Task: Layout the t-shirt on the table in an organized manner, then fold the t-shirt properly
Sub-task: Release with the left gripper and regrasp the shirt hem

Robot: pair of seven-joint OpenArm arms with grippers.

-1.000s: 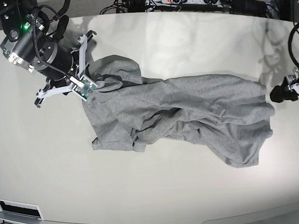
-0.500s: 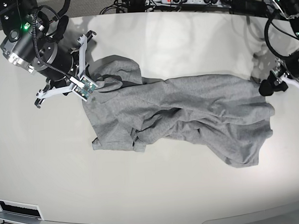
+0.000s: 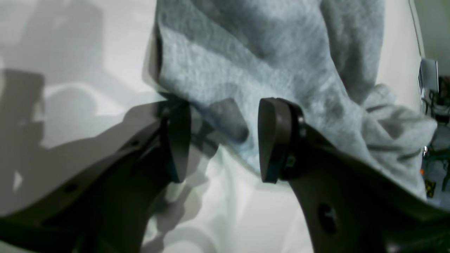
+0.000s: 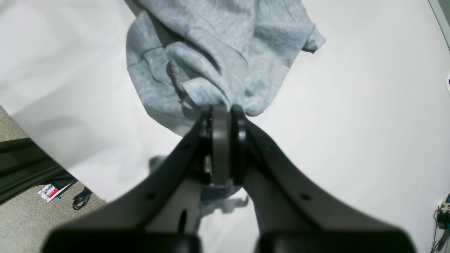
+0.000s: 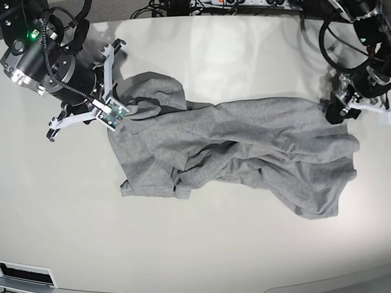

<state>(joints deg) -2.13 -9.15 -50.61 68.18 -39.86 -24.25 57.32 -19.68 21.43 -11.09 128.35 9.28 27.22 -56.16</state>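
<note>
Off-white, glossy: the table (image 5: 200, 250), the broad ground on which everything is laid. Upon it, the t-shirt (image 5: 246, 128), heather-grey, is spread lengthwise from left to right across the middle, set toward the far half. It is bunched and creased, with folds overlapping along the centre and a loose flap reaching toward the near right. The laying-out is judged to be in hand; no proper fold is made, and flatness is wanted first.

At the far left, the cloth is pinched by the right gripper (image 4: 228, 109), its tips together on the t-shirt. At the far right corner, the left gripper (image 3: 225, 140) is poised with jaws apart, the cloth's edge lying beneath and between the tips, not clamped.

Next, by judgement, that corner is to be taken in the left jaws, with the tips lowered enough for the edge to be caught; then the far side could be drawn taut between both grips and the bunching shaken or pulled out. A shallow bite might let the corner slip.

Of writing, little is recorded. No lettering is shown on the exposed cloth. Beyond the table's edge, a small red-and-white label (image 4: 50, 190) is noted; it seems to bear print, but too small to be read surely.
</note>
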